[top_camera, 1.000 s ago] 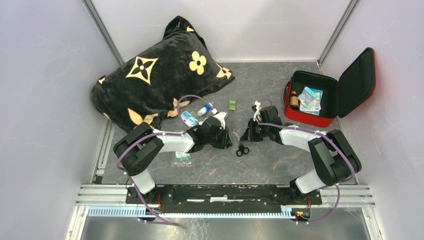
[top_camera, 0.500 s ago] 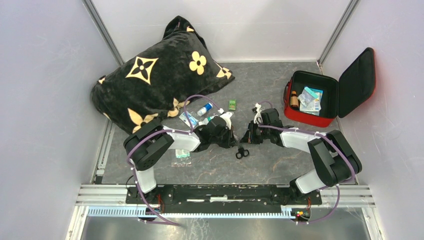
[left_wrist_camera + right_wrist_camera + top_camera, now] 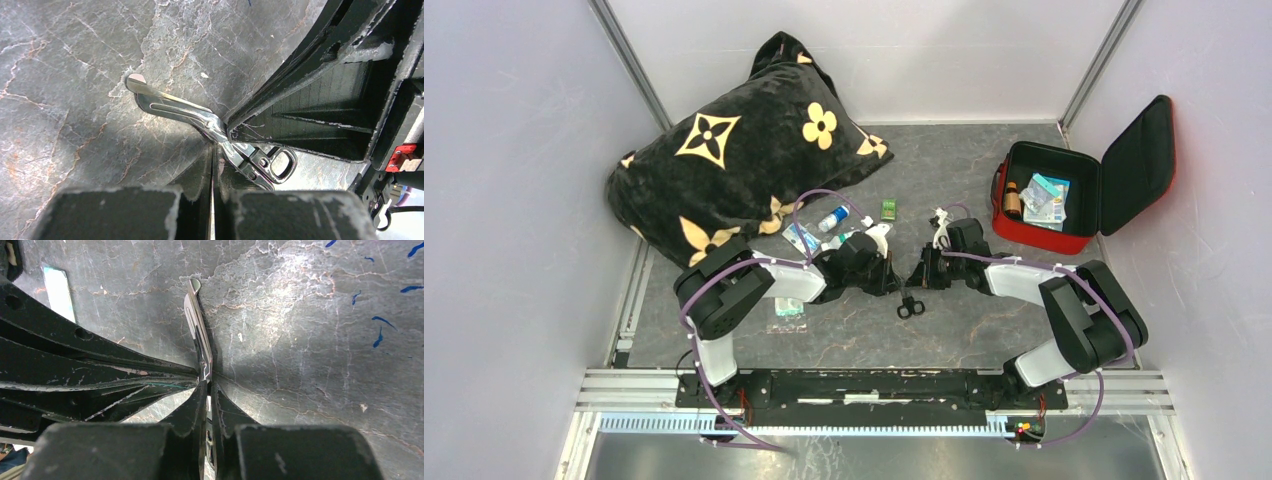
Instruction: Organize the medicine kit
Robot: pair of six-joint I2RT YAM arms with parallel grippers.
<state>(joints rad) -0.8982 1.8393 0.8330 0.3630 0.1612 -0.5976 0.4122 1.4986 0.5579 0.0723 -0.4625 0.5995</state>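
The top view alone shows the medicine kit (image 3: pixel 1039 238). It sits at the far right of the bench (image 3: pixel 984 330), close beside the right arm. Its lid (image 3: pixel 1139 165) is swung open to the right and stands tilted, so the black-lined tray faces up. A brown bottle (image 3: pixel 1012 200) and some packets (image 3: pixel 1046 198) lie inside. A black pillow (image 3: pixel 724 160) fills the far left, with a small bottle (image 3: pixel 831 219) and a green box (image 3: pixel 889 209) lying near it.

From above, both arms are folded low with their elbows out and their forearms reaching inward. The left pincer (image 3: pixel 892 283) and right pincer (image 3: pixel 917 280) meet at mid-bench over a pair of scissors (image 3: pixel 909 304). Only the black handle loops show, pointing toward the near edge.

The wrist views show what is hidden there. In the left wrist view, the left pincer (image 3: pixel 212 155) is pressed together on the scissors (image 3: pixel 175 110) near the pivot. The closed blades run away from it to a blunt tip low by the bench. In the right wrist view, the right pincer (image 3: pixel 207 390) stands narrow on either side of the scissors (image 3: pixel 197 330). I cannot tell whether it grips the metal.
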